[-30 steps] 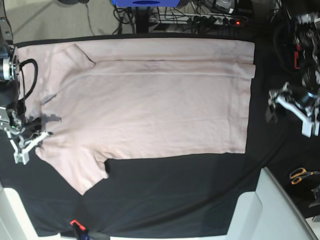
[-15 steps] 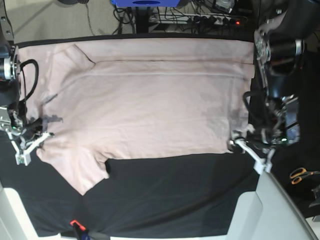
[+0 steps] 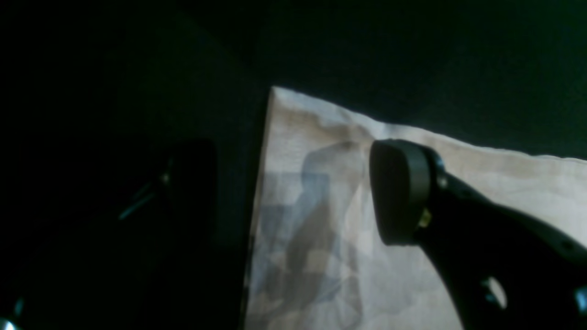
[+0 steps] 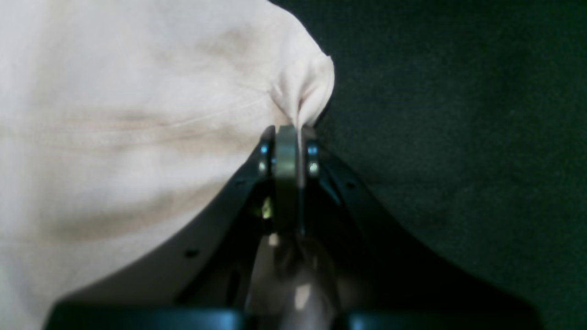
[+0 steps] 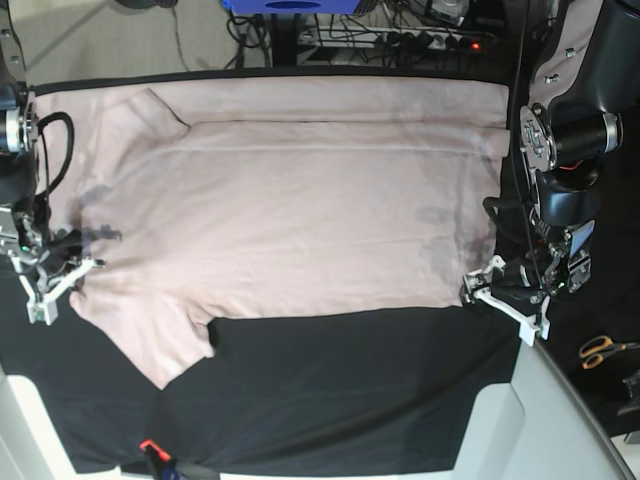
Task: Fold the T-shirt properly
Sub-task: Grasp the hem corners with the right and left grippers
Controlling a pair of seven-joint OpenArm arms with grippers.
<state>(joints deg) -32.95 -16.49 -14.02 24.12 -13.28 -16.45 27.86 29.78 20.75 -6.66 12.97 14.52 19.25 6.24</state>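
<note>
a pale pink t-shirt (image 5: pixel 300 210) lies spread across a black-covered surface (image 5: pixel 350 400), seen from above. its far long edge looks already turned in as a narrow band along the top of the base view, with one sleeve tucked there. the near sleeve sticks out loose toward the lower left. i judge the fold as only begun: one side strip is in, and the near side, the near sleeve and the crosswise folds are all left to do.

my right end effector (image 5: pixel 62 275) sits at the shirt's collar end, on the left of the base view. its two fingers are pressed together on a small raised pleat of pink cloth. in the right wrist view that pleat rises into the closed tips of the right end effector (image 4: pixel 293 137), with the rest of the t-shirt (image 4: pixel 137 137) falling away to the left.

my left end effector (image 5: pixel 490 290) is at the near hem corner, on the right of the base view. its fingers are spread wide and hold nothing. in the left wrist view one dark finger pad (image 3: pixel 399 192) hangs over the cloth near the corner of the t-shirt (image 3: pixel 504 183). the other finger is lost in darkness over the black cloth beside the hem. i cannot tell whether the pad touches the fabric.
</note>
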